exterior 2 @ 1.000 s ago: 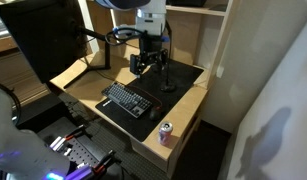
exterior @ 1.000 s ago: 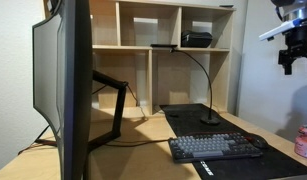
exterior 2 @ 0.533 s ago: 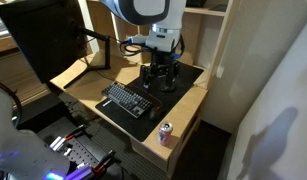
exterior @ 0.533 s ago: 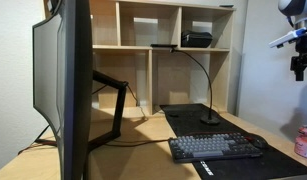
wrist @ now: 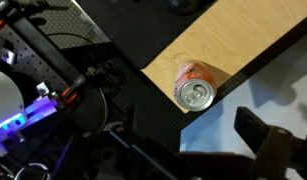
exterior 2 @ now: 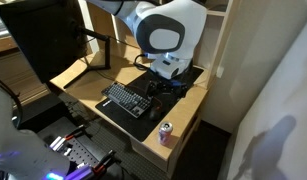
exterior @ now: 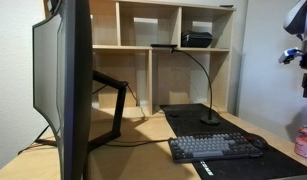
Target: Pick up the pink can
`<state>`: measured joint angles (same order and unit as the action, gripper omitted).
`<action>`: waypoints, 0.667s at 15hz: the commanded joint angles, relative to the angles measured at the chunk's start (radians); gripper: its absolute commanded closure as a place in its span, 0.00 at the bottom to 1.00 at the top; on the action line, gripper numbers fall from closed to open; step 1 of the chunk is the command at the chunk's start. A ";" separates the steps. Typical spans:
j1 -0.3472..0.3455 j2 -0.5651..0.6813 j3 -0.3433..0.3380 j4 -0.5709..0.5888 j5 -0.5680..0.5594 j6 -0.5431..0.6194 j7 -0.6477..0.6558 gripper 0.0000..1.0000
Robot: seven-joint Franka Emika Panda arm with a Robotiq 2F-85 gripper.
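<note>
Black keyboard [exterior: 215, 147], tan desk [wrist: 225, 40], pink can [wrist: 196, 89] with silver top.

No legible text on the pink can [wrist: 196, 90], keyboard [exterior: 215, 147] or elsewhere.

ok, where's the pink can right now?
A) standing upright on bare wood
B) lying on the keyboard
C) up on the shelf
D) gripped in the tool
A: in the wrist view the pink can stands upright on bare wood, its top facing the camera and nothing touching it.
</note>
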<state>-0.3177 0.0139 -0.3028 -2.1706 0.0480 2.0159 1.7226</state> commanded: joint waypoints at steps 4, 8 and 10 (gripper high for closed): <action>-0.002 0.064 -0.037 0.000 0.030 0.066 0.133 0.00; 0.002 0.102 -0.034 0.007 0.038 0.083 0.173 0.00; 0.006 0.131 -0.031 0.006 0.069 0.124 0.201 0.00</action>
<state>-0.3178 0.0944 -0.3375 -2.1728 0.0814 2.0872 1.8909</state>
